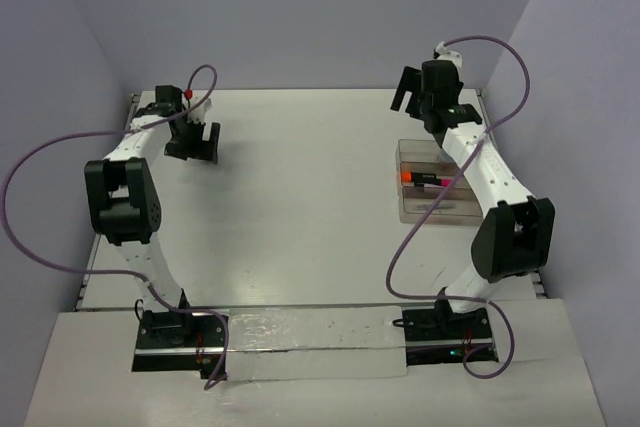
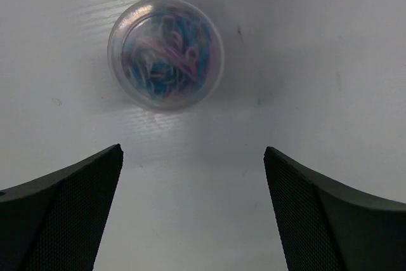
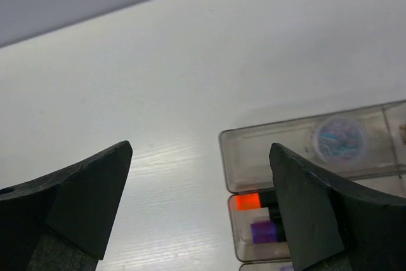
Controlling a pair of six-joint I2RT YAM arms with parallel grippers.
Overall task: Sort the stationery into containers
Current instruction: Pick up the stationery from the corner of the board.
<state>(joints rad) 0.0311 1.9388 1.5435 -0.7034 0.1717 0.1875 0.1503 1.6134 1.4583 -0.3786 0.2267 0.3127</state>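
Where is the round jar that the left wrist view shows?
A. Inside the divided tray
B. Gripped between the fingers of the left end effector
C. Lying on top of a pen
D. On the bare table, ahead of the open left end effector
D: the round jar sits on the table on its own, clear of the left end effector, whose fingers are spread wide with nothing between them.

Overhead camera looked down from above and behind, far off, taking in the whole table [image 1: 300,197]. Left wrist camera faced straight down, close over a jar [image 2: 165,53]. Right wrist camera tilted forward, near the tray [image 3: 266,150], which overhead also showed.
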